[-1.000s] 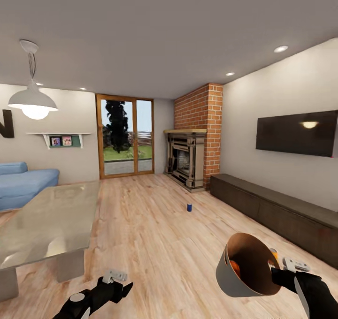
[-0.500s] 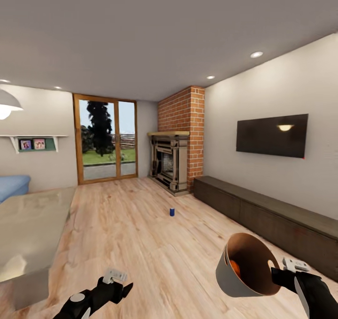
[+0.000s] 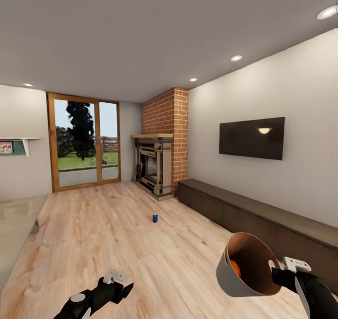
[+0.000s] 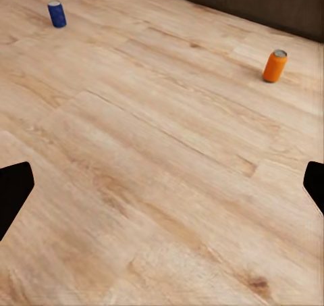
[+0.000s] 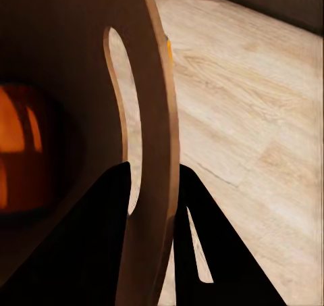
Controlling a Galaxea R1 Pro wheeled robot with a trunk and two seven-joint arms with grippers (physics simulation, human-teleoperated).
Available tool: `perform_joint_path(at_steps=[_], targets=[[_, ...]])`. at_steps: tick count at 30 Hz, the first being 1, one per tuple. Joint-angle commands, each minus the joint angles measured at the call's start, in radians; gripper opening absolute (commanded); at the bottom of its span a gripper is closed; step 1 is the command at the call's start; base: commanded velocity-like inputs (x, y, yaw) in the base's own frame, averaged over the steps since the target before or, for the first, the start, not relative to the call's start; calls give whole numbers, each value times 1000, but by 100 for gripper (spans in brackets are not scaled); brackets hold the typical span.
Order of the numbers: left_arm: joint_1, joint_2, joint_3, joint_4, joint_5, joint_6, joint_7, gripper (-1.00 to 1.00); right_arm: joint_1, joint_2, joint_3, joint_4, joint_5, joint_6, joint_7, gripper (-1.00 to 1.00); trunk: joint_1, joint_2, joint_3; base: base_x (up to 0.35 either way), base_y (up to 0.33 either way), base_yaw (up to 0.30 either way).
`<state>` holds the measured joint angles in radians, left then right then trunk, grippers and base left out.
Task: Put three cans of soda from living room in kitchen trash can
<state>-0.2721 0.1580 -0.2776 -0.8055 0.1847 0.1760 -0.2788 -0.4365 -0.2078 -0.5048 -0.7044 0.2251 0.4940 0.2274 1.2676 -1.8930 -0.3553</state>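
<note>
On the pale plank floor [image 3: 117, 230] of the living room a dark blue soda can [image 3: 155, 218] stands upright out in the open, between the window doors [image 3: 84, 143] and the long low dark cabinet [image 3: 263, 218] that runs under the wall-mounted television [image 3: 252, 138]. From the left wrist camera the same blue can [image 4: 57, 13] shows far off, and well apart from it an orange soda can [image 4: 275, 65] stands upright near the dark base of the cabinet. The right gripper [image 3: 284, 272] holds a trash can [image 3: 244, 267] tipped on its side, its fingers [image 5: 111, 205] pinching the rim wall at the slot handle, one inside and one outside. Deep inside that bin lies another orange can [image 3: 234, 268], glowing against the brown interior. The left gripper [image 3: 117, 286] hangs low over bare planks with its fingers [image 4: 13, 191] spread wide and nothing between them. A brick chimney with a fireplace [image 3: 157, 164] fills the far corner, and the edge of a glossy table [image 3: 14, 225] sits off to the left.
</note>
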Motion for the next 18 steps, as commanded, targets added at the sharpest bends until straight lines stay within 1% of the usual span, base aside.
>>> perform_joint_path(at_steps=[1, 10, 18], targets=[[0, 0, 0, 0, 0, 0, 0, 100, -1, 0, -2, -1, -14, 2, 6, -100, 0, 0, 1, 272, -169, -187], [0, 0, 0, 0, -1, 0, 0, 100, -1, -2, -4, 0, -15, 2, 6, -100, 0, 0, 12, 255, -185, -187], [0, 0, -1, 0, -2, -1, 0, 100, -1, -3, -4, 9, -15, 2, 6, -100, 0, 0, 22, 175, -238, -183]])
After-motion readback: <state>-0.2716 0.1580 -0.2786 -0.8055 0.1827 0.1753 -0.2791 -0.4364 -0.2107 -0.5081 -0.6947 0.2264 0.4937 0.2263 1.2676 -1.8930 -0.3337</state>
